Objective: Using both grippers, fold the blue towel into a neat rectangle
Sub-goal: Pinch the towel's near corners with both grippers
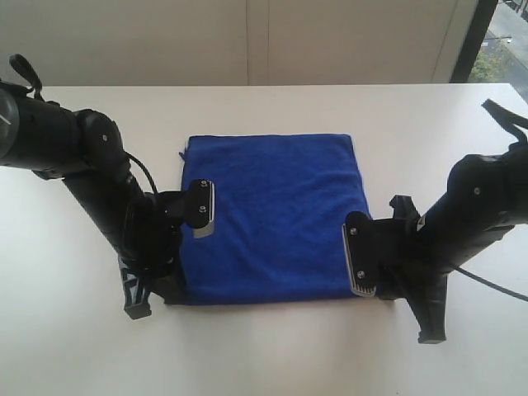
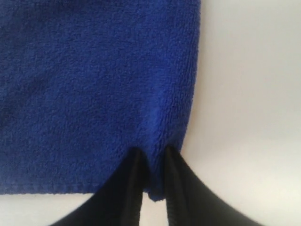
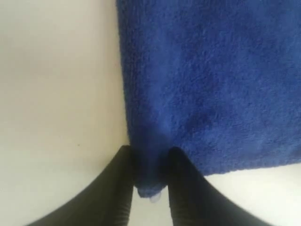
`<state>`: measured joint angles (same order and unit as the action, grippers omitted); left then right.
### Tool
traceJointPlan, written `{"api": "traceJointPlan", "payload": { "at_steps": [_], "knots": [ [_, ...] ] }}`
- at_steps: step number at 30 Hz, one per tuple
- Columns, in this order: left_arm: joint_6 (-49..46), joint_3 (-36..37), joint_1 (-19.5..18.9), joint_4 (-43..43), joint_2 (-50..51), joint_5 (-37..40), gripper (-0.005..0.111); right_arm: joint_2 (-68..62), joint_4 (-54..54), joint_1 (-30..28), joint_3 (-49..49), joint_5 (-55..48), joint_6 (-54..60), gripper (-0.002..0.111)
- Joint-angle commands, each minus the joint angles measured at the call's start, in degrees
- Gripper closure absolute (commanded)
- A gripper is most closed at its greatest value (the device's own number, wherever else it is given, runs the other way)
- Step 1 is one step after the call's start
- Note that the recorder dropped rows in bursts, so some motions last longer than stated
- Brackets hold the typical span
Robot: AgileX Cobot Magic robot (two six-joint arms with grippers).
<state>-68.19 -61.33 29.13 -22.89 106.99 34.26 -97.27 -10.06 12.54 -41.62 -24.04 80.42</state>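
Note:
The blue towel [image 1: 276, 214] lies flat on the white table as a roughly square, folded shape. My left gripper [image 1: 175, 293] is down at its near left corner. In the left wrist view the left gripper [image 2: 154, 157] is closing on the towel [image 2: 94, 84] at that corner. My right gripper [image 1: 378, 294] is at the near right corner. There the right gripper [image 3: 149, 160] is closing on the corner of the towel [image 3: 211, 84], and a small white tag [image 3: 156, 199] peeks out below the corner.
The white table [image 1: 264, 355] runs past the towel on every side. A pale wall stands behind its far edge, with a window [image 1: 499, 41] at the back right. Both black arms slant in from the left and right sides.

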Motion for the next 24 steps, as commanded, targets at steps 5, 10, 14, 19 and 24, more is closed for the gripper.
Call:
{"api": "traceJointPlan", "payload": {
  "at_steps": [5,10,14,19,24],
  "knots": [
    [-0.2,0.7,0.2,0.2,1.4,3.1,0.105,-1.4,0.4,0.1,0.3,-0.7,0.6,0.093],
    [-0.2,0.7,0.2,0.2,1.4,4.0,0.105,-1.4,0.4,0.1,0.3,-0.4,0.4,0.093],
    [-0.2,0.7,0.2,0.2,0.9,4.4,0.104,-1.4,0.4,0.1,0.3,0.8,0.4,0.093],
    [-0.2,0.7,0.2,0.2,0.3,4.4,0.094,-1.4,-0.3,0.1,0.3,1.0,0.4,0.093],
    [-0.2,0.7,0.2,0.2,0.3,4.6,0.065,-1.4,-0.9,0.1,0.3,0.9,0.4,0.092]
  ]
}}
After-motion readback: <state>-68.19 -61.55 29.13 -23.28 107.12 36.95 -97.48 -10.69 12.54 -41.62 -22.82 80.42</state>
